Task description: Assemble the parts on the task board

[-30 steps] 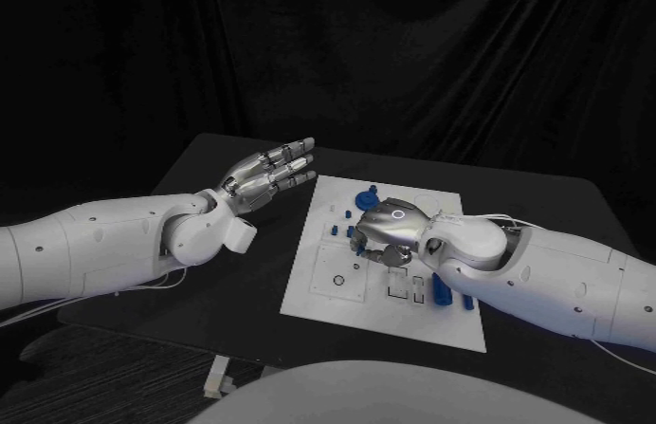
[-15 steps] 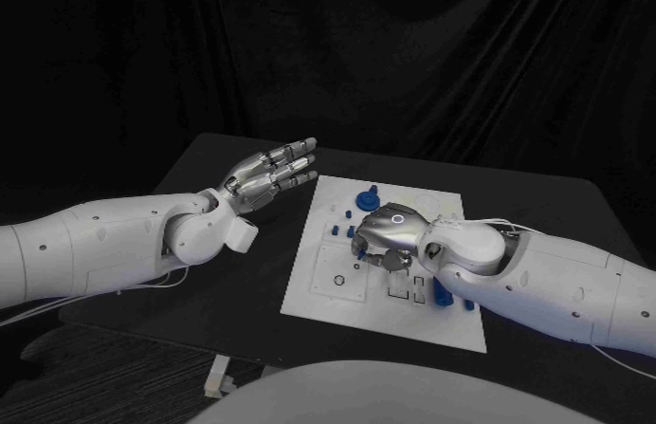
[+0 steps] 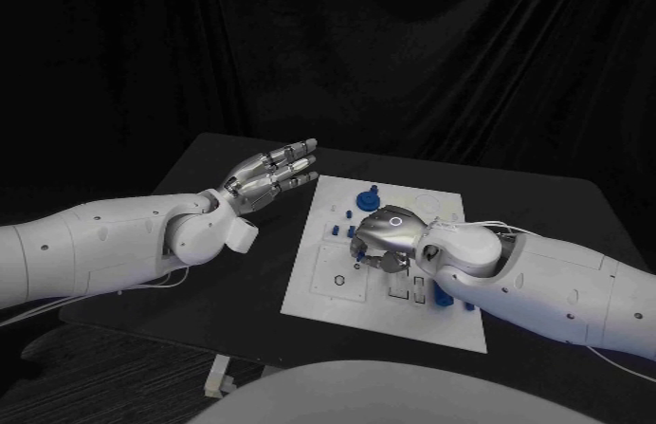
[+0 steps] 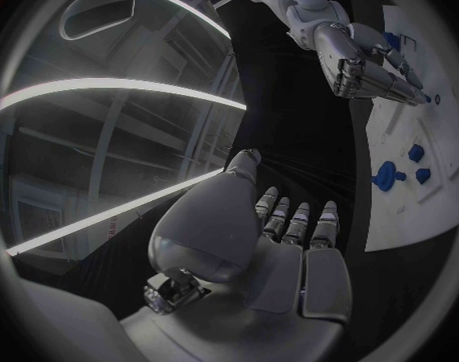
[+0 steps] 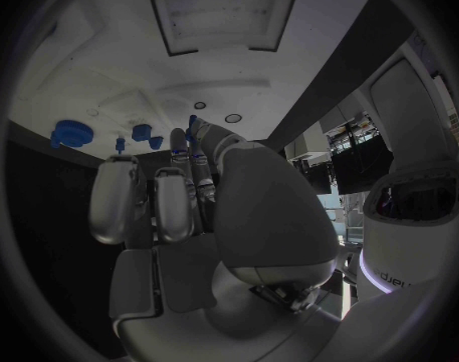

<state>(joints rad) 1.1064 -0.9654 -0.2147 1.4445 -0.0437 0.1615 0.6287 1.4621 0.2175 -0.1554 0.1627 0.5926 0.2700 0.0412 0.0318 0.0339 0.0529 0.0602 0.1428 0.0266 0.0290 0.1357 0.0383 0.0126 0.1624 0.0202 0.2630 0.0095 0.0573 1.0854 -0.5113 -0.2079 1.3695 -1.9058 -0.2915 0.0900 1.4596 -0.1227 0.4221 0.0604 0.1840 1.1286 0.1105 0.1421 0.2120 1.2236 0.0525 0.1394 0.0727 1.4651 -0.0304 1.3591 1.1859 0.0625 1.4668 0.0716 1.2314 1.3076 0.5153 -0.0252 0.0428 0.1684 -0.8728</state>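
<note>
**Right hand is right on top of the board, left one is nowhere near**

The whole thing hinges on the right hand (image 3: 387, 239): it's low over the middle of the board (image 3: 318, 291), fingers curled down and in toward the surface. In the right wrist view a small blue part (image 5: 194, 129) sits right at its fingertips (image 5: 179, 141), and it looks pinched there, though I can't be totally sure it's gripped rather than just touched. So the work spot lies directly under that hand, not off to either side.

The other blue parts (image 3: 367, 198) stand further back on the board, past the right hand, with a long blue piece (image 3: 440, 294) lying beside the right wrist, its long axis running roughly front to back.

The left hand (image 3: 272, 173) hangs off the board's left edge above the table (image 3: 232, 282), fingers straight and spread, holding nothing. Clearly the farther one.
</note>
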